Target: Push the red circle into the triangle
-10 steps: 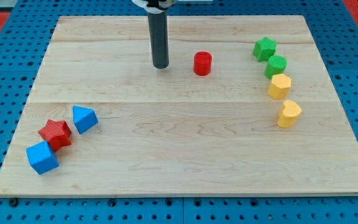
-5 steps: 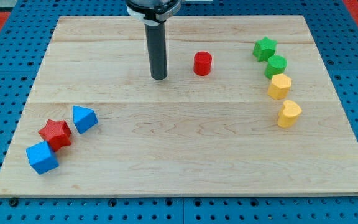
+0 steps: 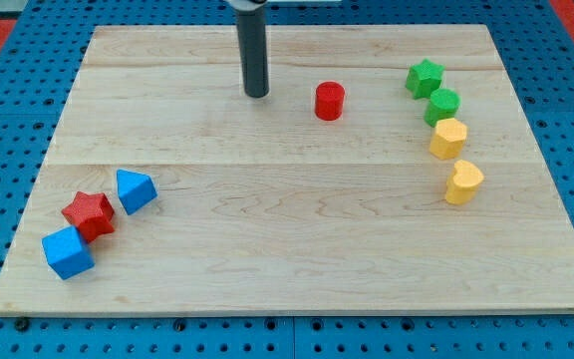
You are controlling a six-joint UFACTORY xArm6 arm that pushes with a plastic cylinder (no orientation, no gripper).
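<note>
The red circle (image 3: 329, 101) stands on the wooden board in the upper middle. The blue triangle (image 3: 135, 189) lies at the lower left, far from it. My tip (image 3: 257, 95) rests on the board to the left of the red circle, a clear gap apart and level with it. The rod rises straight up out of the view's top.
A red star (image 3: 89, 213) and a blue cube (image 3: 67, 252) lie just below and left of the triangle. At the right stand a green star (image 3: 425, 78), a green circle (image 3: 443, 105), a yellow hexagon (image 3: 447, 139) and a yellow heart (image 3: 462, 182).
My tip moved down the view, then back up toward the view's top. The red circle shifted slightly right. The other blocks have not moved.
</note>
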